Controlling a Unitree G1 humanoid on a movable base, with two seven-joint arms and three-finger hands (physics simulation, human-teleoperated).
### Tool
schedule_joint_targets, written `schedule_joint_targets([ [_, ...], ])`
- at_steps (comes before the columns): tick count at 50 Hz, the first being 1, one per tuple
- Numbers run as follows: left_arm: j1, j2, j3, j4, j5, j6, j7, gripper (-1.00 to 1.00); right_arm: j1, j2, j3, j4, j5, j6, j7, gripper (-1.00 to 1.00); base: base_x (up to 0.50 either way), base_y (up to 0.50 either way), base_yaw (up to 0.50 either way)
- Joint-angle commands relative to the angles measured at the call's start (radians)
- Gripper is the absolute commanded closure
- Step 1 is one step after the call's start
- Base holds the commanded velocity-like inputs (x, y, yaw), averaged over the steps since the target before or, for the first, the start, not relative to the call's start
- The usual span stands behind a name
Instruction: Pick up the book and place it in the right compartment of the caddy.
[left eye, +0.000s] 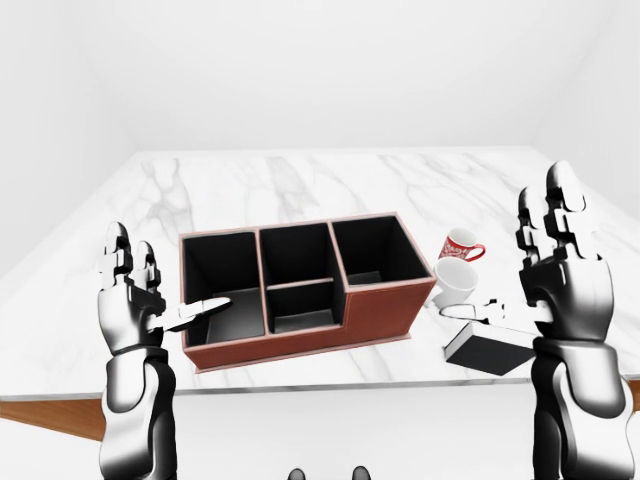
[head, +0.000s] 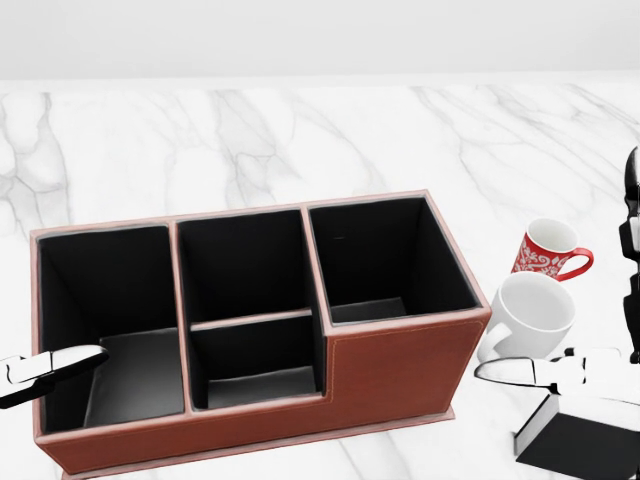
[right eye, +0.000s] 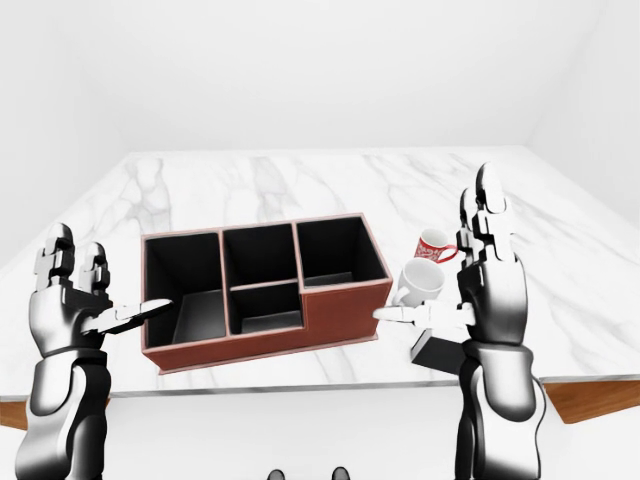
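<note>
A black book (left eye: 488, 351) lies flat on the marble table near its lower edge, right of the brown caddy (left eye: 300, 340). The caddy has black compartments; its right compartment (left eye: 378, 255) holds nothing. My right hand (left eye: 545, 270) is open, fingers upright, above and just right of the book, its thumb (left eye: 485, 312) over the book's upper edge. My left hand (left eye: 140, 290) is open at the caddy's left end, its thumb (left eye: 200, 308) reaching over the left compartment. The head view shows the book's corner (head: 580, 445) at bottom right.
A white mug (left eye: 457, 283) and a red patterned mug (left eye: 461, 246) stand right of the caddy, behind the book. The marble table (left eye: 300, 185) stretches toward the top of the view. Its wooden edge (left eye: 60, 415) shows at the bottom left.
</note>
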Motion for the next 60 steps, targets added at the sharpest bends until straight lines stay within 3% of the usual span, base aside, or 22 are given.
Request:
schedule_joint_targets([
  [1, -0.004, -0.006, -0.008, 0.015, 0.003, 0.0, 0.007, -1.0, -0.007, -0.073, -0.042, -0.107, -0.21, 0.0, 0.169, -1.0, 0.0, 0.0, 0.0],
  [6, -0.004, -0.006, -0.011, 0.019, 0.005, 0.0, 0.006, -1.0, 0.04, -0.123, 0.007, -0.041, -0.566, 0.0, 0.351, -1.0, 0.0, 0.0, 0.0],
  [11, -0.003, -0.006, -0.011, 0.016, 0.007, 0.0, 0.005, -1.0, 0.011, -0.095, -0.083, -0.013, -0.67, 0.0, 0.447, -1.0, 0.0, 0.0, 0.0],
  [14, -0.004, -0.008, -0.015, 0.018, 0.01, 0.0, 0.008, -1.0, 0.007, -0.127, -0.106, -0.043, -0.773, 0.0, 0.543, -1.0, 0.0, 0.0, 0.0],
  [26, -0.004, -0.007, -0.014, 0.013, 0.008, 0.0, 0.007, -1.0, -0.007, -0.146, -0.175, 0.014, -1.017, 0.0, 0.543, -1.0, 0.0, 0.0, 0.0],
  [49, -0.006, -0.005, -0.013, 0.038, 0.004, 0.0, 0.004, -1.0, 0.03, -0.157, -0.202, 0.309, -1.019, 0.0, 0.543, -1.0, 0.0, 0.0, 0.0],
  [60, -0.002, -0.007, -0.015, 0.033, 0.005, 0.0, 0.003, -1.0, 0.0, -0.198, -0.143, 0.526, -0.976, 0.0, 0.408, -1.0, 0.0, 0.0, 0.0],
])
